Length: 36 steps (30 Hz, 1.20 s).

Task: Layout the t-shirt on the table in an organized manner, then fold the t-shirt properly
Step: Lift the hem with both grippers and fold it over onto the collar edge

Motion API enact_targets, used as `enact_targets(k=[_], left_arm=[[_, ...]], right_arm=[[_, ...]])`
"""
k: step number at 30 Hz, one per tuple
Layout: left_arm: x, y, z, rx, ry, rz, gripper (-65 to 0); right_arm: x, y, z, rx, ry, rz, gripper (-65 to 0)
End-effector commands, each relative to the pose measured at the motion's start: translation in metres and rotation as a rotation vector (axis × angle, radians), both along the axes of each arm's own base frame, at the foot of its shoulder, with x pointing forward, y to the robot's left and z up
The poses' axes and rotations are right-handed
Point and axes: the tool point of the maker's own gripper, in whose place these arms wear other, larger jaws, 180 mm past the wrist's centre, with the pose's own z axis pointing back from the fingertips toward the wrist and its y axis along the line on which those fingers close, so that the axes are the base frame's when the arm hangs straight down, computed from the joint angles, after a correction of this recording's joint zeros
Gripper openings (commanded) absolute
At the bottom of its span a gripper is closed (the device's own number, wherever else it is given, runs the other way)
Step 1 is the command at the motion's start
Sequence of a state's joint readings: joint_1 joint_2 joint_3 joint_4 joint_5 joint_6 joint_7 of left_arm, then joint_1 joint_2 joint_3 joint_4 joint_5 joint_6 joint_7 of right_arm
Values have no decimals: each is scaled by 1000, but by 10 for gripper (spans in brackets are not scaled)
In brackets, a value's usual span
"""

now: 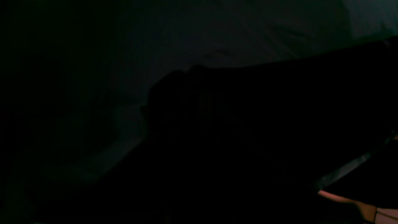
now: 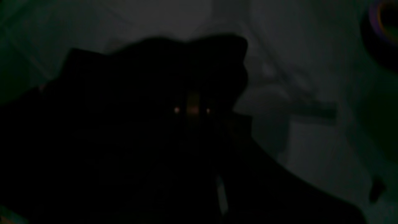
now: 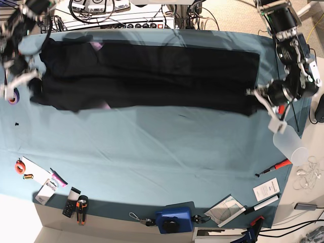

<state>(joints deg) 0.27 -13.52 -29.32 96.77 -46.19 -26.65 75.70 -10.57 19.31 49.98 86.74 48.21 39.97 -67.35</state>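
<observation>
The black t-shirt lies stretched in a long band across the far half of the teal table, with a bit of purple print showing at its left end. My left gripper is at the shirt's right front corner and my right gripper at its left front corner; both appear shut on the fabric. Both wrist views are very dark. Black fabric covers the lower and right part of the left wrist view and black fabric covers the fingers in the right wrist view.
A purple tape roll lies by the right gripper and shows in the right wrist view. Pliers, a blue box, a red pen and a plastic cup sit near the table's edges.
</observation>
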Motion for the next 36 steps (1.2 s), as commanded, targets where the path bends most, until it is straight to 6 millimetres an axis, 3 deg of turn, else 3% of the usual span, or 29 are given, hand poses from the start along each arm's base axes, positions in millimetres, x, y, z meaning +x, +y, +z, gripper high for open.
enact_targets(k=[1,12,17,21,27,36], left_arm=[[8,3,13,4,-44,-3,-650],[-6,4,2,12,15,-14,-650],[-9,5,12,-23,-23,-16,-650],[-4,13,26,-6,-78,13,-650],[-6,15,27,-1,-76,17,-650],[-49,7,0,-44,27,-18,-650]], right_arm=[[3,-9,15,-33,-35,0,-650],[-21,-9,1,-26,28,0,-650],[-10,-2,26,36,-91,6,-650],[-8,5,41,-13,-93,52,-650],[-8,9,46,-39,-83,76,-650],[-19,10,34,-44,-10,81,-650]])
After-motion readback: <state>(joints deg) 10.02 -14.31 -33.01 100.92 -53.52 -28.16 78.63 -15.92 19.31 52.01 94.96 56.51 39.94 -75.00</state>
